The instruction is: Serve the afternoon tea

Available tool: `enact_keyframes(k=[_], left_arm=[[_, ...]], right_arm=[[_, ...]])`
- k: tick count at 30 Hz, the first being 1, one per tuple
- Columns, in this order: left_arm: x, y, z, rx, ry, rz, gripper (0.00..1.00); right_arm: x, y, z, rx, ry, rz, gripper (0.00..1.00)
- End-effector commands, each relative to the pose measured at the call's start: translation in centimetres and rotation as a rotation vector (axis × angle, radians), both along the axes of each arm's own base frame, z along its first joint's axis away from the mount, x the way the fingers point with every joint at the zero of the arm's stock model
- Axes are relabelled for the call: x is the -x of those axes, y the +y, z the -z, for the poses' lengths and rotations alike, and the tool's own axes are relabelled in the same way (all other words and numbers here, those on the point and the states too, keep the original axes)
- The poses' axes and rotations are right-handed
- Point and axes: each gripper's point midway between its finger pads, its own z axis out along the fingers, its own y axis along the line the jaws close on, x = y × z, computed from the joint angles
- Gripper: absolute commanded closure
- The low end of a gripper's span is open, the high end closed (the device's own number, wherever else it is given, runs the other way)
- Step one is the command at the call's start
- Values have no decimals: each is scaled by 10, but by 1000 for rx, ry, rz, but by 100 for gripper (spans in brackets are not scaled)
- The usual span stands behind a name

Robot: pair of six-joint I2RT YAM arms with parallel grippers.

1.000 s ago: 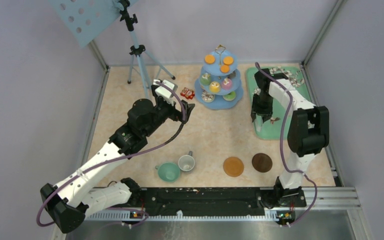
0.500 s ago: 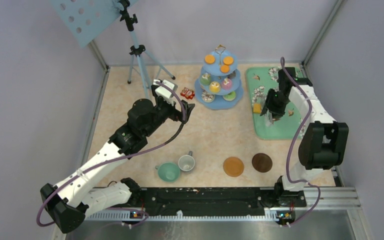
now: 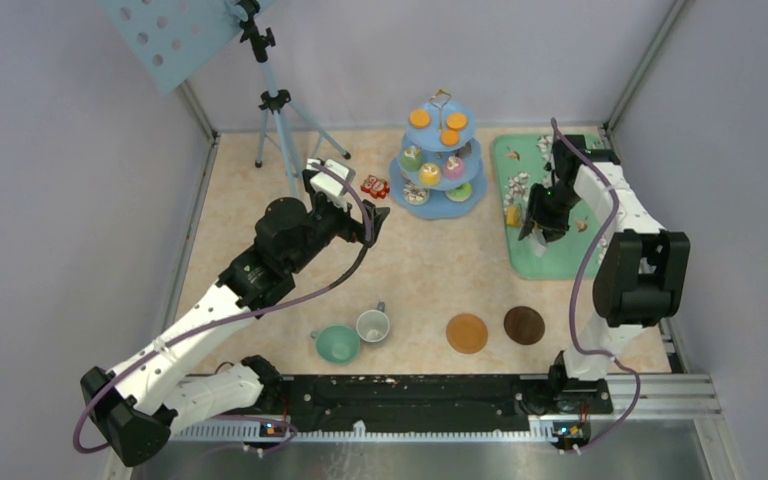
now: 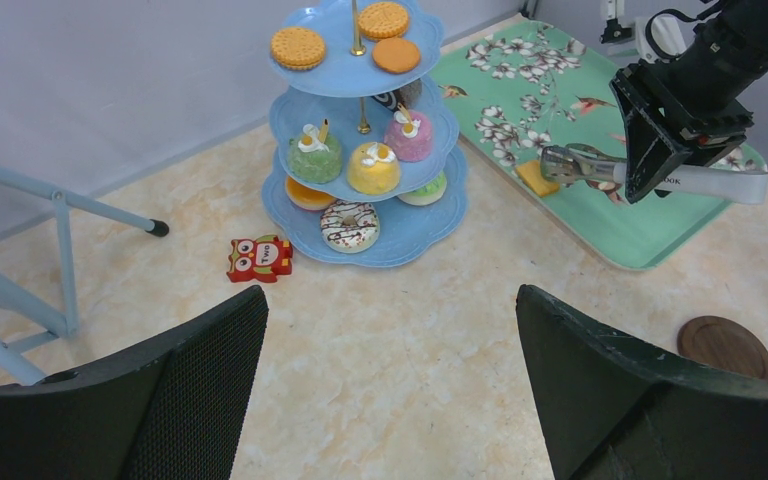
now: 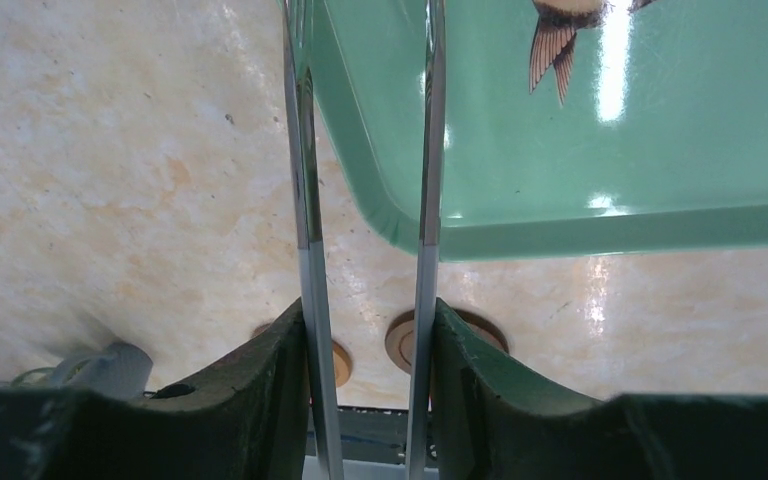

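A pair of metal tongs (image 4: 588,166) is clamped between the fingers of the right gripper (image 3: 540,224) above the green floral tray (image 3: 560,262). The tongs' tips are just beside an orange piece (image 4: 537,178) lying on the tray. The left gripper (image 4: 390,295) is held off the table with its fingers spread wide, facing the light-blue three-tier stand (image 4: 405,236), on which orange biscuits (image 4: 298,47), cupcakes (image 4: 373,168) and donuts (image 4: 350,225) are set out. The teal cup (image 3: 338,344) and grey-white cup (image 3: 372,325) are seen side by side near the arms' bases, and the two brown coasters (image 3: 467,333) lie to their right, apart from them.
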Motion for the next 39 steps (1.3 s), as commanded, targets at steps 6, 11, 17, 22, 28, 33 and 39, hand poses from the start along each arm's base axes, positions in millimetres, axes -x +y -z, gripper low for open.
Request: enact_keyframes(k=[6,11,17,22,28,33,39], left_arm=[[2,2,-19,53,-46,4,1],[2,3,-20,56,-49,2,1],[3,4,-22,58,-54,-1,1],[3,5,-23,57,-58,-7,1],[3,4,-22,59,-56,0,1],[3,4,-22,60,-56,1,1],[3,4,-22,58,-56,-2,1]], right_arm=[[-14,7,-12,61,7,-67,63],[-22,14,-8,78,32,-84,61],[-27,22,-6,120,68,-102,57],[-31,20,-6,183,83,-110,57],[-27,20,-6,204,105,-113,57],[-25,20,-10,229,113,-135,57],[-21,26,4,189,151,-152,58]])
